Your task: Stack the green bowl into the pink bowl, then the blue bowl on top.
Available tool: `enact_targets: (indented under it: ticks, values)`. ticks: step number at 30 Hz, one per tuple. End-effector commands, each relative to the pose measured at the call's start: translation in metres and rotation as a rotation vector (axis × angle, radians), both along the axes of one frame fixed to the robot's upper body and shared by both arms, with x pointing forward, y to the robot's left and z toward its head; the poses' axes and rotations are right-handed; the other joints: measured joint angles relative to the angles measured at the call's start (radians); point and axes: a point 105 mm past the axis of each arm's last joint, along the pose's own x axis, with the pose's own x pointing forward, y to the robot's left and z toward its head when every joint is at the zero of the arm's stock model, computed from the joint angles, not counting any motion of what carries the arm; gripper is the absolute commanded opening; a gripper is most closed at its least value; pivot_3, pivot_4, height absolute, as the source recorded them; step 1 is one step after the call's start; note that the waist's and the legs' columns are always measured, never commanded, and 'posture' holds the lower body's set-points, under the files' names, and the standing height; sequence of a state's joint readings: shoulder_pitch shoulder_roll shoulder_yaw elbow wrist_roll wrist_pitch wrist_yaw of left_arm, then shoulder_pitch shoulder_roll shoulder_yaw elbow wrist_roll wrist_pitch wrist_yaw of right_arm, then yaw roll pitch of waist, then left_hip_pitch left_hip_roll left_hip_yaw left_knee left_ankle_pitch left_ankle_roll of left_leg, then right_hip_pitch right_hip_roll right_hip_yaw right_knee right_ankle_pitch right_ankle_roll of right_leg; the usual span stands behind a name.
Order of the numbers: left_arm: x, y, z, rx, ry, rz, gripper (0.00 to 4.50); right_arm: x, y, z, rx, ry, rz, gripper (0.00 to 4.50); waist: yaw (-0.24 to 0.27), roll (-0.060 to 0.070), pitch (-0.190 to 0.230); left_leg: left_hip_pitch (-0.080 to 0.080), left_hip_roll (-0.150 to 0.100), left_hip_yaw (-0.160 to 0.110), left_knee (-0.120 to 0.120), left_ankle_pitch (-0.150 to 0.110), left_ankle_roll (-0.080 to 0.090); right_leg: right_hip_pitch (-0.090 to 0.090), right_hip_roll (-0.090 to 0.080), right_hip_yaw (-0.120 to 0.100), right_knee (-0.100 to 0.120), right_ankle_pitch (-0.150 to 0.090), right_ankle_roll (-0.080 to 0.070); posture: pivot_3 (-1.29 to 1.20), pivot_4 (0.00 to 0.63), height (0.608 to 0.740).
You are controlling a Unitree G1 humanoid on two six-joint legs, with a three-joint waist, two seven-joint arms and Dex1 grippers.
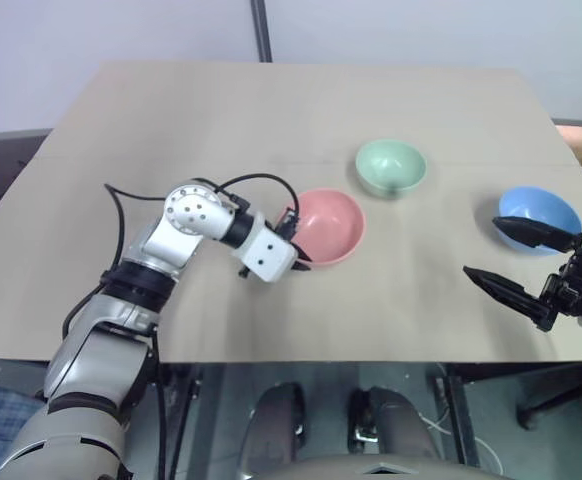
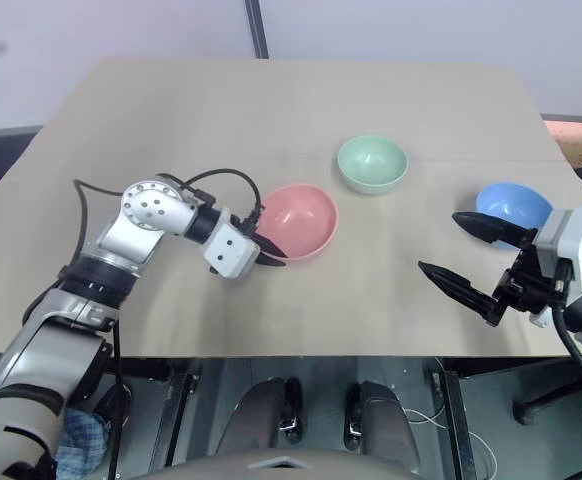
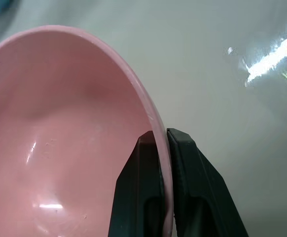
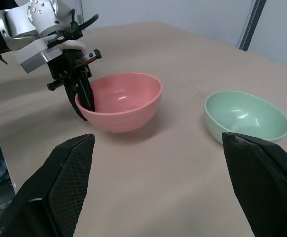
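Pink is the colour at the middle of the tabletop (image 1: 271, 110): the pink bowl (image 1: 329, 225) sits upright there, and the left claw (image 1: 297, 250) is pinching its rim on the side nearest the robot's left arm. From the head views that grip is mostly hidden behind the white wrist block, but the left wrist view shows it plainly, one black finger (image 3: 141, 192) inside the bowl and the other outside, pressed together on the thin wall. The right wrist view shows the same pinch from across the tabletop, with the dark fingers coming down over the rim and the bowl's base resting on the tan surface. The green bowl (image 1: 391, 166) stands just beyond the pink bowl and a little toward the robot's right, near it but apart, upright and with nothing in it; the right wrist view confirms a clear gap of bare tabletop between the two. The blue bowl (image 1: 539, 218) sits well apart from both, near the right edge of the tabletop. The right claw (image 1: 511, 258) hangs beside it with its two black fingers spread wide, holding nothing; the upper finger overlaps the blue bowl's near rim in the head views, though whether it touches cannot be told.
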State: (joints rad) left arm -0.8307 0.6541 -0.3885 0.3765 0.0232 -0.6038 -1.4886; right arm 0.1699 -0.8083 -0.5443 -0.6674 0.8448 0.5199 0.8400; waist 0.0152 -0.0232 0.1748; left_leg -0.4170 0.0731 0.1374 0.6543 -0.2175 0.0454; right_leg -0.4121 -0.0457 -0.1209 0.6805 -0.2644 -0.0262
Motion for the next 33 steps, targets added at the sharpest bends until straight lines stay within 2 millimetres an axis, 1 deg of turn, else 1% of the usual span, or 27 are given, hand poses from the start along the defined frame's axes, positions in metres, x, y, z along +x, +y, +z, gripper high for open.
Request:
enact_targets:
  ticks: [1,2,4,5,6,7,8,9,10,13,14,15,17,19,22,25,27,30,33]
  values:
    - [-0.002,-0.005,0.011,-0.017,-0.027,-0.052,0.02,-0.001,0.003,0.008,-0.008,-0.044,0.006,4.5,-0.001,0.0,0.0,0.0,0.0,0.0,0.0,0.0,0.0,0.0,0.0,0.0,0.0,0.0,0.0,0.0,0.15,0.74]
    - [-0.002,-0.005,0.011,-0.011,-0.024,-0.057,0.02,-0.001,0.003,0.008,-0.008,-0.044,0.006,4.5,-0.002,0.0,0.0,0.0,0.0,0.0,0.0,0.0,0.0,0.0,0.0,0.0,0.0,0.0,0.0,0.0,0.15,0.74]
    - [-0.002,-0.003,0.012,-0.003,-0.009,-0.052,0.82,-0.002,0.003,0.008,-0.008,-0.045,0.004,4.5,-0.002,0.0,0.0,0.0,0.0,0.0,0.0,0.0,0.0,0.0,0.001,0.001,0.0,0.0,0.0,0.0,0.15,0.74]
    - [-0.002,-0.002,0.012,0.0,-0.001,-0.048,1.15,-0.002,0.003,0.008,-0.008,-0.045,0.004,4.5,-0.002,0.0,0.0,0.0,0.0,0.0,0.0,0.0,0.0,0.0,0.001,0.0,0.0,0.0,0.0,0.0,0.15,0.74]
    - [-0.002,-0.002,0.014,-0.008,-0.001,-0.047,1.7,-0.002,0.003,0.008,-0.007,-0.045,0.003,4.5,-0.001,0.0,0.0,0.0,0.0,0.0,0.0,0.0,0.0,0.0,0.001,0.0,0.0,0.0,0.0,0.0,0.15,0.74]
    - [0.0,-0.003,0.016,-0.032,-0.013,-0.04,1.95,-0.002,0.004,0.007,-0.006,-0.044,0.004,4.5,-0.001,0.0,0.0,0.0,0.0,0.0,0.0,0.0,0.0,0.0,0.001,0.0,0.0,0.0,0.0,0.0,0.15,0.74]
    - [0.002,-0.005,0.02,-0.057,-0.035,-0.035,2.46,-0.002,0.004,0.007,-0.004,-0.044,0.004,4.5,-0.001,0.0,0.0,0.0,0.0,0.0,0.0,0.0,0.0,0.0,0.001,0.0,0.0,0.0,0.0,0.0,0.15,0.74]
    - [0.003,-0.006,0.022,-0.075,-0.052,-0.034,2.59,-0.002,0.004,0.007,-0.003,-0.043,0.004,4.5,-0.001,0.0,0.0,0.0,0.0,0.0,0.0,0.0,0.0,0.0,0.001,0.0,0.0,0.0,0.0,0.0,0.15,0.74]
    - [0.003,-0.005,0.023,-0.077,-0.053,-0.029,2.92,-0.002,0.004,0.007,-0.002,-0.042,0.004,4.5,-0.001,0.0,0.0,0.0,0.0,0.0,0.001,0.0,0.0,0.0,0.001,0.0,0.0,0.0,0.0,0.0,0.15,0.74]
    - [0.006,0.003,0.026,-0.092,-0.036,0.018,4.25,0.0,0.004,0.005,0.0,-0.027,-0.001,4.5,-0.001,0.0,0.0,0.0,0.0,0.0,0.001,0.0,0.0,0.0,0.001,0.0,0.0,0.0,0.0,0.0,0.15,0.74]
    - [0.007,0.006,0.031,-0.127,-0.016,0.051,4.41,0.001,0.004,0.005,-0.001,-0.022,-0.003,4.5,-0.001,0.0,0.0,0.0,0.0,0.0,0.001,0.0,0.0,0.0,0.001,0.0,0.0,0.0,0.0,0.0,0.15,0.74]
    - [0.007,0.009,0.033,-0.151,-0.001,0.073,4.41,0.002,0.004,0.005,-0.001,-0.019,-0.004,4.5,-0.002,0.0,0.0,0.0,0.0,0.0,0.001,0.0,0.0,0.0,0.001,0.0,0.0,0.0,0.0,0.0,0.15,0.74]
    - [0.008,0.02,0.045,-0.261,0.08,0.169,4.41,0.009,0.001,0.001,-0.017,-0.001,-0.026,4.5,-0.002,0.0,0.0,0.0,0.001,0.0,0.001,0.0,0.0,0.0,0.001,0.001,0.0,0.0,0.0,0.0,0.15,0.74]
    - [0.005,0.033,0.051,-0.329,0.17,0.247,4.41,0.015,0.0,-0.002,-0.033,0.017,-0.036,4.5,-0.006,0.0,0.0,0.001,0.001,0.0,0.001,0.0,0.0,0.0,0.001,0.001,0.0,0.0,0.0,0.0,0.15,0.74]
    - [0.002,0.052,0.063,-0.42,0.258,0.349,4.41,0.025,0.006,-0.005,-0.042,0.029,-0.018,4.5,-0.012,0.0,0.0,0.001,0.001,0.0,0.001,0.0,0.0,0.0,0.001,0.001,0.001,0.0,0.0,0.0,0.15,0.74]
    - [0.003,0.072,0.081,-0.546,0.304,0.472,4.41,0.037,0.011,-0.006,-0.061,0.034,0.009,4.5,-0.013,0.0,0.0,0.001,0.002,0.0,0.001,0.0,0.0,0.0,0.001,0.001,0.001,0.0,0.0,0.0,0.15,0.74]
    - [0.006,0.09,0.088,-0.622,0.312,0.574,4.41,0.048,0.01,-0.009,-0.088,0.057,0.001,4.5,-0.014,0.0,0.0,0.001,0.001,0.0,0.002,0.0,0.0,0.0,0.0,0.001,0.001,0.0,0.0,0.0,0.15,0.74]
    - [0.003,0.113,0.089,-0.667,0.305,0.678,4.41,0.066,0.009,-0.012,-0.122,0.06,-0.033,4.5,-0.016,0.0,0.0,0.001,0.001,0.0,0.002,0.0,0.0,0.0,0.0,0.001,0.001,0.0,0.0,0.0,0.15,0.74]
    - [-0.002,0.142,0.086,-0.711,0.3,0.8,4.41,0.092,0.014,-0.012,-0.155,0.045,-0.071,4.5,-0.023,0.0,0.0,0.001,0.001,0.001,0.001,0.0,-0.001,0.0,0.0,0.001,0.001,0.0,0.0,0.0,0.15,0.74]
